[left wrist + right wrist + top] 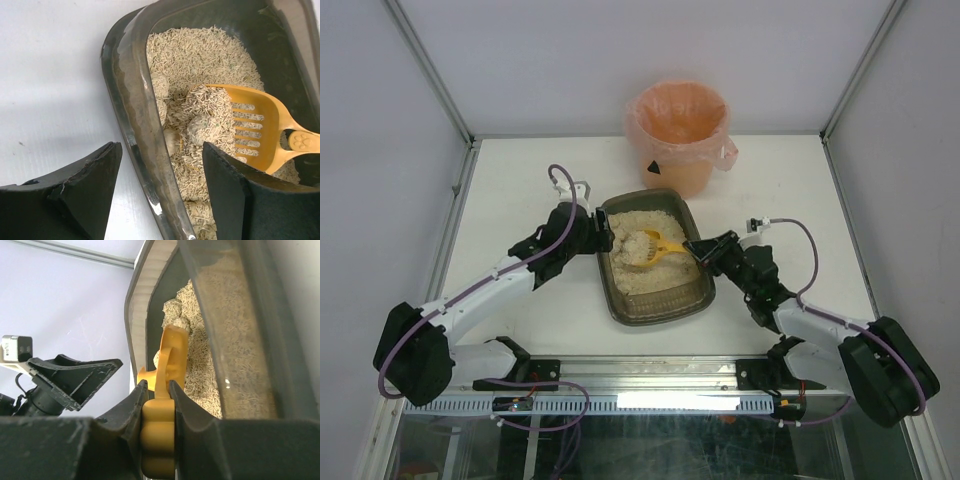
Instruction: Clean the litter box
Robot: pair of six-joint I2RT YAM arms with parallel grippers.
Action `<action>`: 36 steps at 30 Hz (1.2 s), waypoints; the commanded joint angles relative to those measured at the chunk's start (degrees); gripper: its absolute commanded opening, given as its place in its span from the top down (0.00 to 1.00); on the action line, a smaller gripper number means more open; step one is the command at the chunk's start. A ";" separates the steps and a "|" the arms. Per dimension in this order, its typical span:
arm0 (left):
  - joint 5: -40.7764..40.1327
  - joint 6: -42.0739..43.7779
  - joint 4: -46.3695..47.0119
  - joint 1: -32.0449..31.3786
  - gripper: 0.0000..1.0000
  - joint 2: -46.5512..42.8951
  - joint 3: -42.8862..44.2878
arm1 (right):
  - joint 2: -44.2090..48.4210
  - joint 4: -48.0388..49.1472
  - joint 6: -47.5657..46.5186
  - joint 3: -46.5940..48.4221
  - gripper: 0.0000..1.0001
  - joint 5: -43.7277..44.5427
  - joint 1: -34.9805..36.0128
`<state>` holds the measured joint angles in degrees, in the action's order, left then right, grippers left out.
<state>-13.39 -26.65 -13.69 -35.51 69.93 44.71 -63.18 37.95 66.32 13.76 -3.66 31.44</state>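
- Right gripper [157, 390] is clamped on the handle of the yellow slotted scoop [170, 355], with the two fingers pressed against the handle's flat sides.
- In the top view this gripper [698, 250] sits at the right-hand rim of the litter box [660, 315]. The scoop [655, 245] reaches from it leftward and slightly up, across the tray's short width.
- The scoop blade [260, 125] lies low in the litter. Rounded clumps [210, 117] coated in pellets rest on its front edge, and more clumps sit just beside it against the tray's left wall.
- Left gripper [161, 150] has its jaws apart, one finger outside the tray's wall [130, 100] and one inside over the litter. Whether either pad touches the plastic is hard to say from this angle.
- The litter box sits mid-table [520, 190] between the two arms. Its long axis runs from the bottom of the frame toward the top, tilted a little.
- A pink-lined bin [678, 130] stands just beyond the tray's upper short end, close to the rim.
- Judged from this, the load has to travel up-frame along the tray's long axis to reach the bin. The right arm carries the scoop, while the left gripper [603, 232] is placed to steady the upper-left wall.
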 commanded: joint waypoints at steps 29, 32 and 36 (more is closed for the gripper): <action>-3.40 2.19 0.40 1.62 0.29 -11.74 3.40 | 4.52 28.66 16.60 -9.40 1.00 -23.56 -22.70; -3.51 1.96 0.74 1.61 0.29 -11.73 3.16 | 2.35 32.46 16.69 -8.19 1.00 -25.75 -21.20; -3.64 1.60 0.75 1.59 0.29 -11.85 3.08 | 1.42 31.28 17.64 -8.23 1.00 -24.87 -22.35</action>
<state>-16.29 -25.71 -15.03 -34.39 59.07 45.78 -60.93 63.48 82.21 3.97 -27.90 8.84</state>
